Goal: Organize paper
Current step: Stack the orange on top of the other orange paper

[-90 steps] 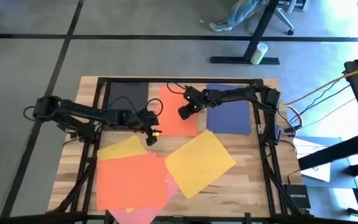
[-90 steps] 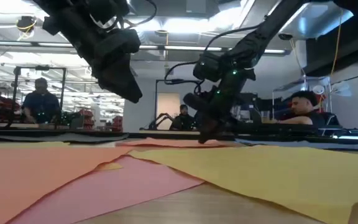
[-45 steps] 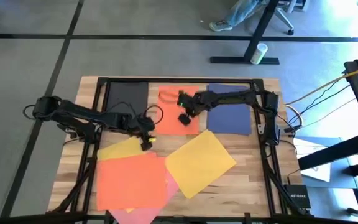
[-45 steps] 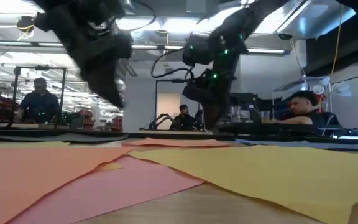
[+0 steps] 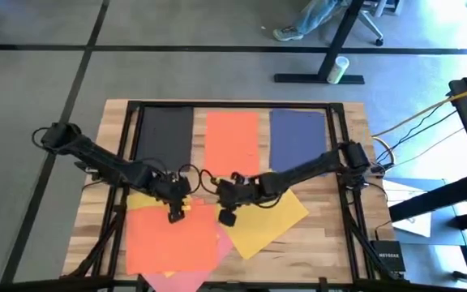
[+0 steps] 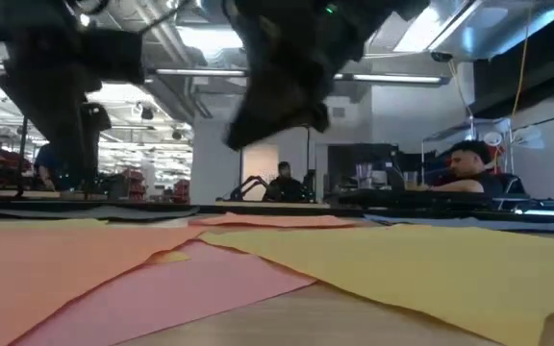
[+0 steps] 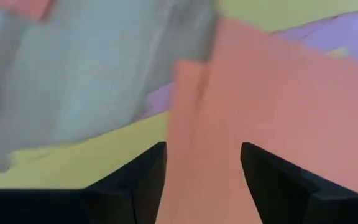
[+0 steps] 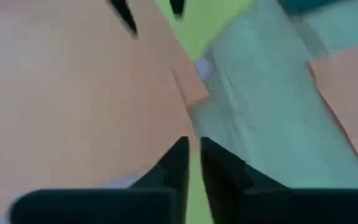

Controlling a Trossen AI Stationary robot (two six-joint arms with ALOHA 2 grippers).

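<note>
You have three sheets squared in a row along the table's (image 5: 343,235) far edge: black sheet (image 5: 166,130) at eleven o'clock from the centre, orange sheet (image 5: 233,138) at twelve, navy sheet (image 5: 297,138) at one. Their edges run parallel with narrow gaps between them, so that row reads as the sorted part. The loose heap lies nearer you, from six round to eight: a second orange sheet (image 5: 173,238) on top at the left, a yellow sheet (image 5: 154,195) poking out from under its far edge, a pink sheet (image 5: 186,278) showing at its near corner, and a larger yellow sheet (image 5: 267,217) turned askew to the right, overlapping the pink. Your left gripper (image 5: 174,214) hangs over the far edge of the heap's orange sheet; in its wrist view the fingers (image 7: 143,176) stand spread with that sheet between them, holding nothing, which suits a pinch at that edge. Just to its right, your right gripper (image 5: 226,216) hovers where the orange and the larger yellow meet; its wrist view shows the fingers (image 8: 174,163) nearly pressed together, gripping nothing, likely so a narrow tip can pin or nudge a sheet.
</note>
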